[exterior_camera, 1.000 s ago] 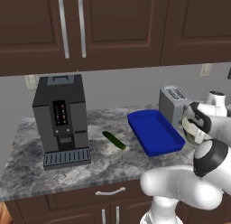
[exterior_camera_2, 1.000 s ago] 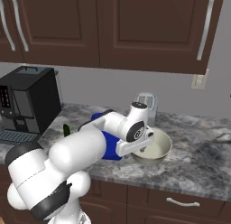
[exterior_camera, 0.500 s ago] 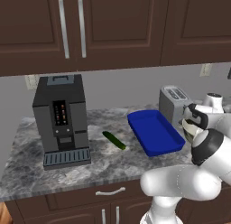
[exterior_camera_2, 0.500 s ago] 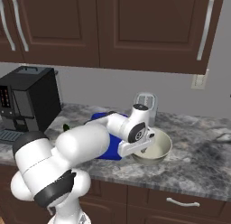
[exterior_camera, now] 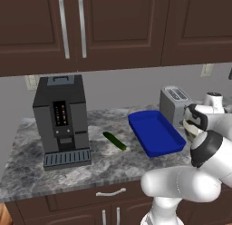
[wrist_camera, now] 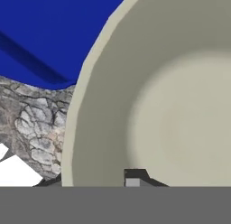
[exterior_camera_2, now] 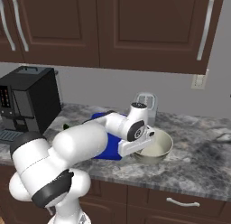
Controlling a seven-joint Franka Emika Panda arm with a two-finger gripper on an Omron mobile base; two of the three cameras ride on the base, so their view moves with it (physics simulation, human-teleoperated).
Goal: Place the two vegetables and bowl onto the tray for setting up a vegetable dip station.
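Note:
The cream-white bowl (exterior_camera_2: 159,147) stands on the grey stone counter just right of the blue tray (exterior_camera: 156,133). My gripper (exterior_camera_2: 140,145) is down at the bowl's near-left rim. In the hand view the bowl (wrist_camera: 171,110) is very close, one fingertip (wrist_camera: 134,178) is inside it, the other is outside, and the rim is pinched between them; the gripper (wrist_camera: 92,180) is shut on that rim. A corner of the tray (wrist_camera: 49,33) shows beyond the bowl. The dark green cucumber (exterior_camera: 114,141) lies on the counter left of the tray, apart from it.
A black coffee machine (exterior_camera: 61,119) stands at the left of the counter. A silver toaster (exterior_camera: 174,101) sits against the wall behind the tray and bowl. Dark cabinets hang above. The counter's front edge (exterior_camera_2: 180,184) runs close below the bowl.
The jaws have closed from wide open onto the bowl's rim. The arm has hardly moved, and the bowl, tray and cucumber stay where they were.

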